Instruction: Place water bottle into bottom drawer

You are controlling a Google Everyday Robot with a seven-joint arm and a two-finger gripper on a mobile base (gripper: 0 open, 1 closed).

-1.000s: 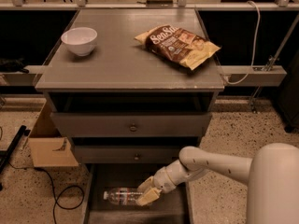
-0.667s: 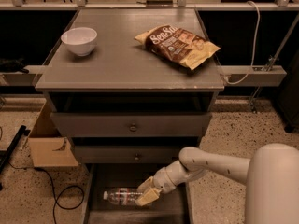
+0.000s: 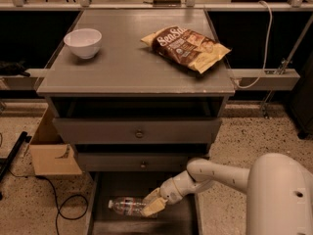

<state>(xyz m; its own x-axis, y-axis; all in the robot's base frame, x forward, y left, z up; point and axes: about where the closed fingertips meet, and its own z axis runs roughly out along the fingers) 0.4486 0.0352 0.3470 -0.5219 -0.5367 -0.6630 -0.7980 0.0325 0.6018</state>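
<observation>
the gripper [image 3: 152, 203] is down inside the open bottom drawer [image 3: 117, 185], reached in from the right beneath the two shut upper drawers [image 3: 139, 131]. its jaws are closed to about the bottle's width. one sits on each side of the base end of the bottle [image 3: 126, 205], so they look to have hold of it.

the bottle lies on its side on the drawer floor, roughly along the drawer's width. its base is between the jaws, and its body and white cap stick out to their left. held this low and flat, it should not drop or roll far when freed. i judge the placing nearly done, with only letting go and drawing the arm out left to do.

far above the jaws, a bowl [image 3: 82, 42] and a chip bag [image 3: 187, 46] sit on the cabinet top [image 3: 127, 67].
</observation>
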